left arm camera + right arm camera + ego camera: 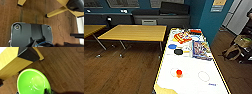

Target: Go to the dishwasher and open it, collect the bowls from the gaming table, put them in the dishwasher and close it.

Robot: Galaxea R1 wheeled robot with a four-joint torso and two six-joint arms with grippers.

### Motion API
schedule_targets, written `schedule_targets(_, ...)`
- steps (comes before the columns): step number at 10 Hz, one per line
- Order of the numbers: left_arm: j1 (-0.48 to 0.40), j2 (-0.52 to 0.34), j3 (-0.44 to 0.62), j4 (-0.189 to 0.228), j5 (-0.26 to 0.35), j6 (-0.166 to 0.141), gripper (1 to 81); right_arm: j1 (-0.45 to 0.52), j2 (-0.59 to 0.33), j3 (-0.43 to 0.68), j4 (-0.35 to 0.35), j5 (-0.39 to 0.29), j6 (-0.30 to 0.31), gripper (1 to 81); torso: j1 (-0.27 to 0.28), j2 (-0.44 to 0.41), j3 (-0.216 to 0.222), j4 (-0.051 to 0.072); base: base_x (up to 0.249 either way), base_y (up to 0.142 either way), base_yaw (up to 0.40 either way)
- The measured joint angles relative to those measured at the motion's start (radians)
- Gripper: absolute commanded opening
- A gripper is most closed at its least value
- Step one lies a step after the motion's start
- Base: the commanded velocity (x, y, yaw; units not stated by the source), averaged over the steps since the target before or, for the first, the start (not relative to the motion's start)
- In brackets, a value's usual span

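Ahead of the robot, in the head view, stands the gaming table [191, 72], a long white worktop with a yellow edge, carrying a blue bowl [172, 46], a black disc [178, 51], a small red-orange piece [179, 73] and a spread of colourful game boxes [200, 49] toward its far end. Plain yellow-wood tables [134, 32] stand to the left on the wooden floor [121, 72].

Seen from the right wrist, a green bowl [32, 81] shows large and close above the floor, beside the corner of a yellow-sided table; a dark part touches its rim, so the right tool seems to be gripping it, though its fingers are hard to make out. Whether the left tool is open or closed I cannot tell.

The green bowl appears held by its rim alone, so a jolt while driving could tip it loose. Reaching for the blue bowl risks knocking the black disc just beside it.
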Motion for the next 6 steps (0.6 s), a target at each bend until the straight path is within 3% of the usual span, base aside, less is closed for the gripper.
schedule_targets(2, -0.064, -0.068, 0.107, -0.003, 0.015, -0.009, 81.1, -0.031, 0.001, -0.017, -0.010, 0.013, -0.001, 1.0, 0.000, 0.000, 0.000, 0.000, 0.000, 0.000, 0.000)
schedule_targets(6, -0.262, -0.171, 0.272, -0.034, 0.102, -0.018, 81.1, -0.106, 0.201, -0.118, -0.064, 0.074, -0.005, 1.0, 0.000, 0.000, 0.000, 0.000, 0.000, 0.000, 0.000)
